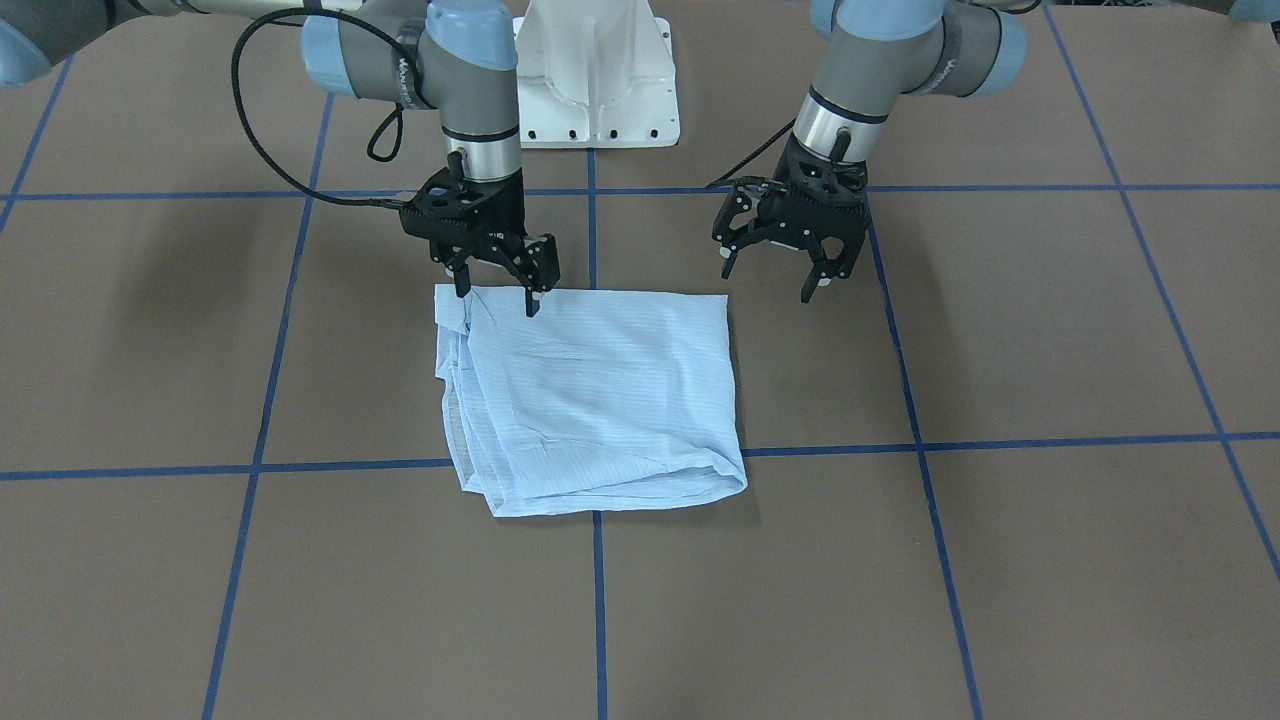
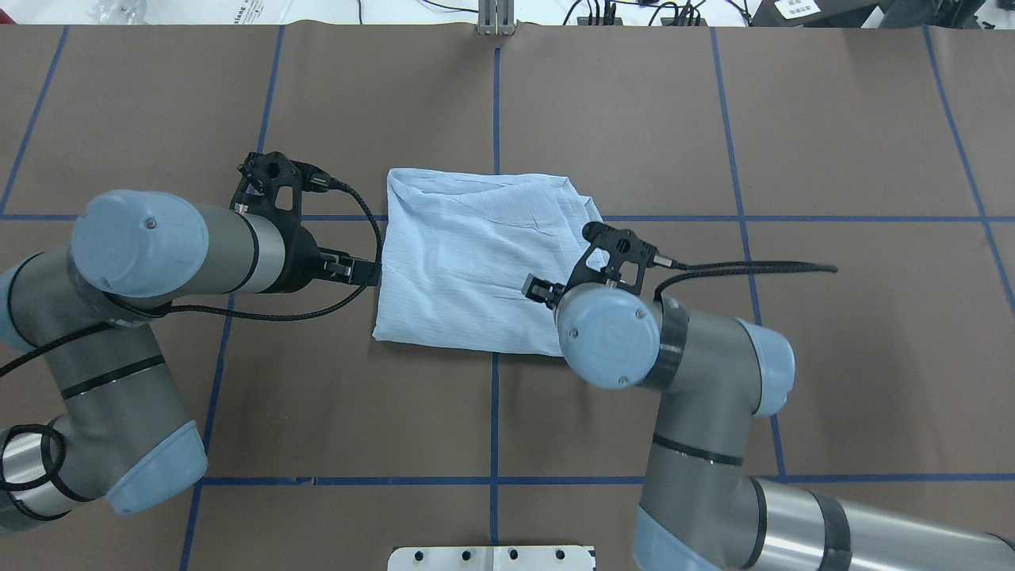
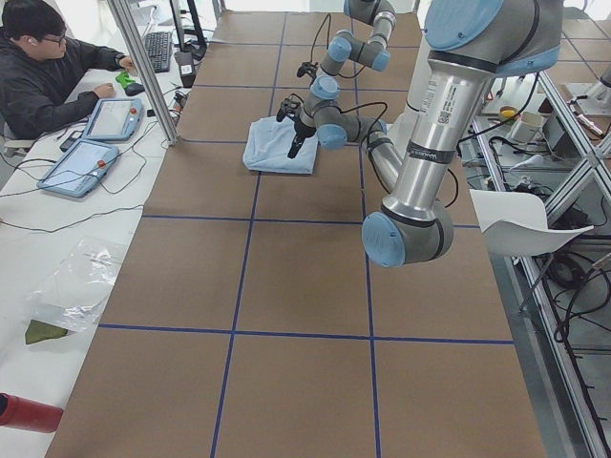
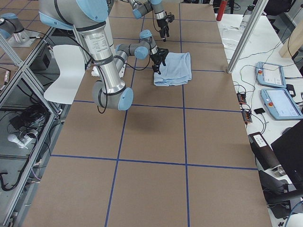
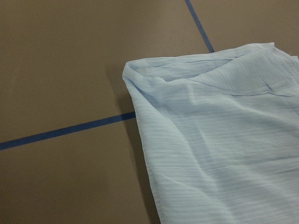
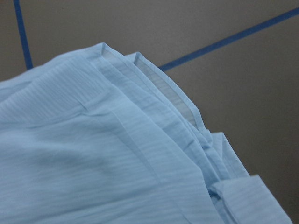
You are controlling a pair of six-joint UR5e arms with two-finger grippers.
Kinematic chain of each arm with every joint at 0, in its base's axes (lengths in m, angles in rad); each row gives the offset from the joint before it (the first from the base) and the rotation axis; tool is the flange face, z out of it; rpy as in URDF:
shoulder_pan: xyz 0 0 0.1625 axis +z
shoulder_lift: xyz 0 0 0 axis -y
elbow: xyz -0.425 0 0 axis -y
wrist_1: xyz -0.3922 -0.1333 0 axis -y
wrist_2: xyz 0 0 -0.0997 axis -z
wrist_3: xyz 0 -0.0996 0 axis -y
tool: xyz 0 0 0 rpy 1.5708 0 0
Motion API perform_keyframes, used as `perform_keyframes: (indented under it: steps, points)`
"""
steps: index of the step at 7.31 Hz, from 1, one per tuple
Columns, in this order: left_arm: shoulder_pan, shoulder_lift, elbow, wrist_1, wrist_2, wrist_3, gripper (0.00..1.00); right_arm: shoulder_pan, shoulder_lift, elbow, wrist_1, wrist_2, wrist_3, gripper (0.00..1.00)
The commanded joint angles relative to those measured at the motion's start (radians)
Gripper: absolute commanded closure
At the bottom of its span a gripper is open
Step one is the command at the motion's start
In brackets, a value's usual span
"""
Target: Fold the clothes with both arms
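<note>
Brown bench [image 1: 1000, 580] with blue tape lines [image 1: 1050, 438] gridding it.

Left arm [image 2: 143, 246] and right arm [image 2: 610, 333] both reach in over the middle, one on each side of the shirt [image 1: 590, 400]. The shirt lies flat on the bench centre, across a tape crossing, already folded to a roughly square packet, with no sleeves or collar sticking out.

Right gripper [image 1: 497, 297] points down, fingers apart, tips at the shirt's robot-side corner. They don't touch the cloth. Left gripper [image 1: 770, 282] also has its fingers apart. It holds nothing and hangs over bare bench just beside the other robot-side corner.

Stacked hem edges [image 6: 163, 88] show on the right gripper's side, several thin layers slightly offset. The opposite side is a smooth fold.

Judgement: late in the task. Either the packet is finished, or both grippers are lining up on the robot-side edge for one more fold. If so, the left gripper must shift in over its corner. Each gripper needs to pinch every layer, because the thin cloth may slip or separate. Then lift together and lay the edge evenly across.
</note>
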Motion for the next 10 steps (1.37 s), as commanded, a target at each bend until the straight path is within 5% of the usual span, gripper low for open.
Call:
perform_keyframes:
  steps: [1,6,10]
  points:
    - [-0.001,0.0,-0.001,0.001,-0.001,-0.001,0.0,-0.083,-0.087,-0.004,0.121,-0.094,0.015,0.0]
    - [0.001,0.003,-0.001,0.0,-0.001,-0.001,0.0,-0.056,-0.086,-0.03,0.11,-0.116,-0.053,0.0]
    - [-0.01,0.009,-0.017,0.001,-0.002,0.0,0.0,0.172,-0.077,0.219,-0.138,0.176,-0.274,0.0]
